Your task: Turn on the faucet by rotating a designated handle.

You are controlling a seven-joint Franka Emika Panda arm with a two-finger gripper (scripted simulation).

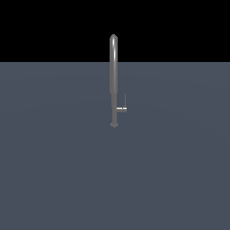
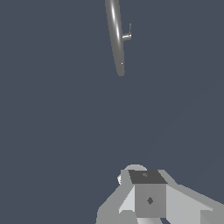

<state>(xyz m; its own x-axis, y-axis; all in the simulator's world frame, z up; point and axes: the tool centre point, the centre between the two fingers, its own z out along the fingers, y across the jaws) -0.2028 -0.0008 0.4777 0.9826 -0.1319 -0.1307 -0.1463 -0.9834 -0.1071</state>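
Faucet (image 1: 113, 72) upright on surface (image 1: 54, 170); handle (image 1: 122, 108) untouched, well apart from tool (image 2: 148, 197); grip state indeterminable.

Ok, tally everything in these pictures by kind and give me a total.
Faucet: 1
Handle: 1
End effector, seen only in the wrist view, well short of the faucet: 1
Total: 3
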